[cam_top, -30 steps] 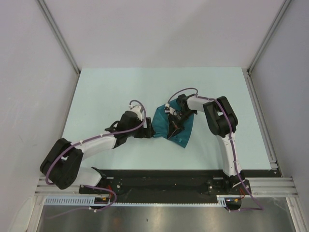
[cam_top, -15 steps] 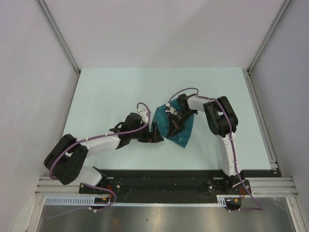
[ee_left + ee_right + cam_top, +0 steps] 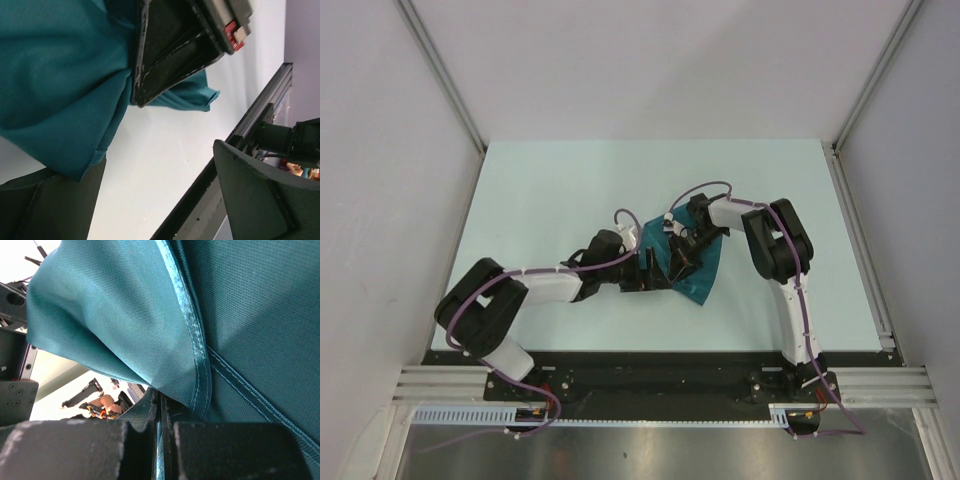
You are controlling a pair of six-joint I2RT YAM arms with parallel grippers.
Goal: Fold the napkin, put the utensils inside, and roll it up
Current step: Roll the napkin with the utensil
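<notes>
Top external view: right jaws grip a napkin (image 3: 700, 280) fold; left jaws stand released at its left edge.

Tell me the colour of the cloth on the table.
Dark teal woven fabric napkin, plain; clearest in the right wrist view.

Pale mint tabletop (image 3: 550, 190) fills the bay, smooth and matte, with grey walls along its left, far and right sides and a metal rail (image 3: 861, 250) down the right edge. A black mounting strip (image 3: 650, 372) runs along the near edge. One thing lies on it: the dark teal napkin (image 3: 703, 278), just right of centre, bunched and creased instead of flat. In the left wrist view, a hemmed corner of the napkin (image 3: 197, 97) rides above the tabletop (image 3: 165, 160) while the bulk lies on it.
</notes>
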